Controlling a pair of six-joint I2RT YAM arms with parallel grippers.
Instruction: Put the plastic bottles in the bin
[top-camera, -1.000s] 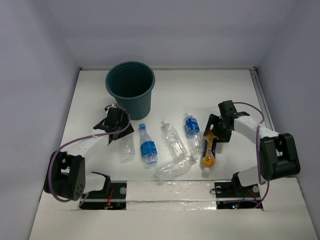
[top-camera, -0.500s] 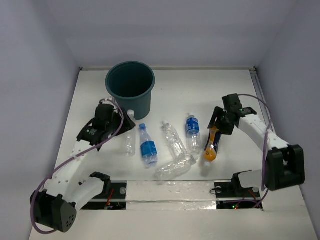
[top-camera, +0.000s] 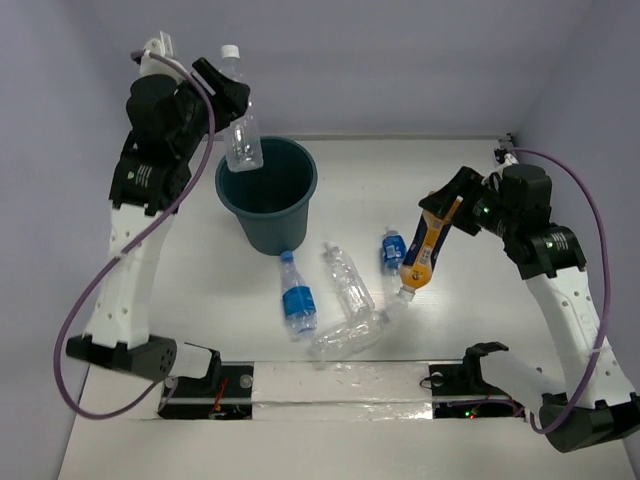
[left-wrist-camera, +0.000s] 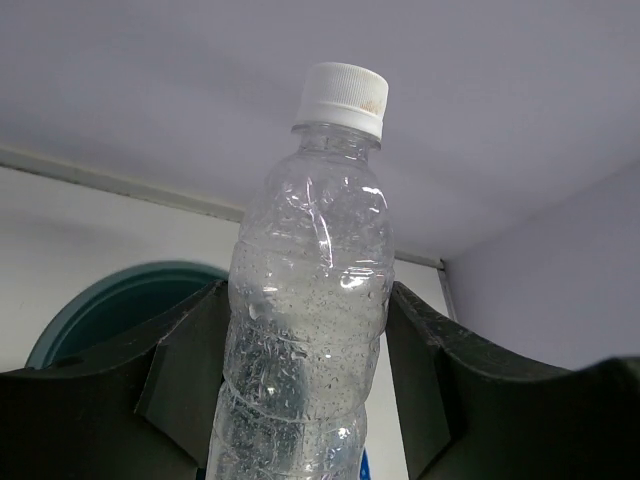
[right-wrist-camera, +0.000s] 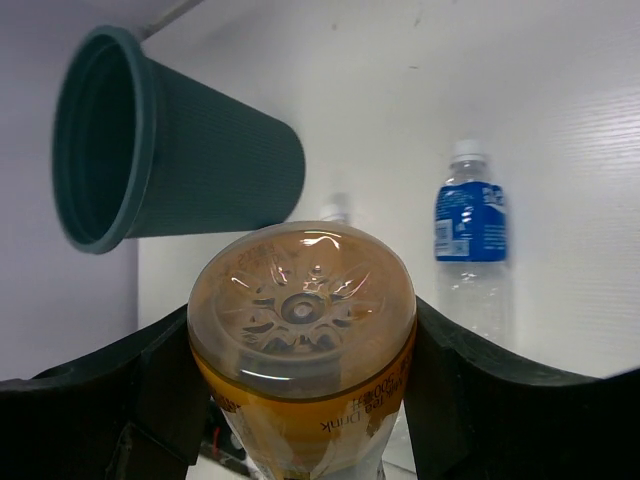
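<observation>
Our left gripper (top-camera: 232, 108) is clamped on a clear bottle (left-wrist-camera: 305, 300), its two fingers (left-wrist-camera: 190, 370) pressing either side of the ribbed body below the shoulder, cap up and the bottle nearly upright. The bin (top-camera: 262, 215) stands below this hand; the bottle's base shows against the rim nearest the hand, and we cannot tell whether it is fully over the opening. Our right gripper (top-camera: 447, 215) is closed around the orange-yellow bottle (top-camera: 420, 255) close to its base, so the bottle hangs tilted with its cap pointing down, clear of the table (top-camera: 470, 170). The bin is well apart from this hand, off to its left. Just under the hanging cap lies a blue-labelled bottle (top-camera: 391, 250); farther to the hand's left lie an unlabelled bottle (top-camera: 346, 282), a dented bottle (top-camera: 350, 335) just beside it, and a second labelled bottle (top-camera: 297, 298). We judge all of these to be light, thin-walled and smooth, so they will give and crumple under a hard squeeze and may slip or swing when held near one end. The ribbed middle of the body looks the safest place to take hold, across the width. Those lying on their sides are round and likely to roll if nudged, so we would close on them squarely.
</observation>
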